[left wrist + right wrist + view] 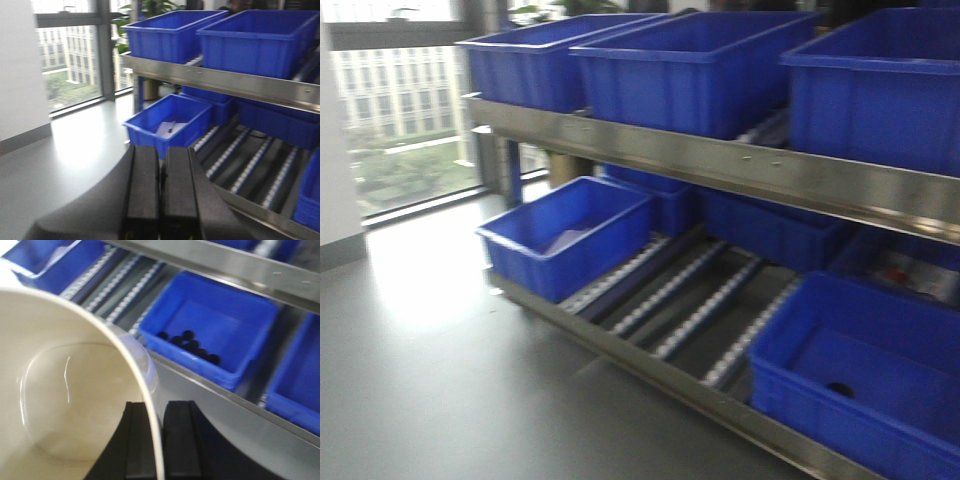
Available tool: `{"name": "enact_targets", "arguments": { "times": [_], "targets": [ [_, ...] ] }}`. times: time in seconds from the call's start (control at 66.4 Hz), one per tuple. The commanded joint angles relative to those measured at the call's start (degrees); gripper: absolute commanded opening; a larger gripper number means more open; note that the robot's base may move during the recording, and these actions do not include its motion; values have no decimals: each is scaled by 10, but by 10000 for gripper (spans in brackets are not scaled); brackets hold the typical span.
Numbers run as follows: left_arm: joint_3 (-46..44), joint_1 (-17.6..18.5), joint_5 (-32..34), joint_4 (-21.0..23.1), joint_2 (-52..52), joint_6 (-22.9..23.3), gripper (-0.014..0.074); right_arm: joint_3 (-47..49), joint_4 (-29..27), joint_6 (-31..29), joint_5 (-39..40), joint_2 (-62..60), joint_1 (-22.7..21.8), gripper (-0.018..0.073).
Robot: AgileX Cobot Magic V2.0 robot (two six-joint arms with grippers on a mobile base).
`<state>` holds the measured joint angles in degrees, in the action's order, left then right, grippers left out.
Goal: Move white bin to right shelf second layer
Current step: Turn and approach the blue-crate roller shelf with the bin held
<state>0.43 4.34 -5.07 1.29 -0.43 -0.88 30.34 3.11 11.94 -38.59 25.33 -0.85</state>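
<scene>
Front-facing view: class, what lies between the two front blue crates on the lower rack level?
Only bare roller rails between the left crate and the right crate; the front-facing view shows it.

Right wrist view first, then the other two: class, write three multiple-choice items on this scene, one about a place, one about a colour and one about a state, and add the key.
1. Where is the white bin?
A. On the roller rails.
B. On the floor.
C. Held by the right end effector.

2. What colour are the small round pieces in the blue crate?
A. Red.
B. Black.
C. Yellow.

3. How is the left end effector?
A. Shut and empty.
B. Open round a crate.
C. Shut on the bin.

Key:
1 C, the bin's wall is clamped there in the right wrist view.
2 B, they show dark against the blue floor of the crate.
3 A, its pads meet with nothing between them.
</scene>
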Motion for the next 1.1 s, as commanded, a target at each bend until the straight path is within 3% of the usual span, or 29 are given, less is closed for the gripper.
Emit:
{"name": "enact_targets", "arguments": {
  "times": [0.0,1.084],
  "targets": [
    [21,2,45,4,-9,2,85,18,4,1,54,2,-2,109],
    [21,2,45,4,-9,2,85,18,4,1,54,2,-2,109]
  ]
}}
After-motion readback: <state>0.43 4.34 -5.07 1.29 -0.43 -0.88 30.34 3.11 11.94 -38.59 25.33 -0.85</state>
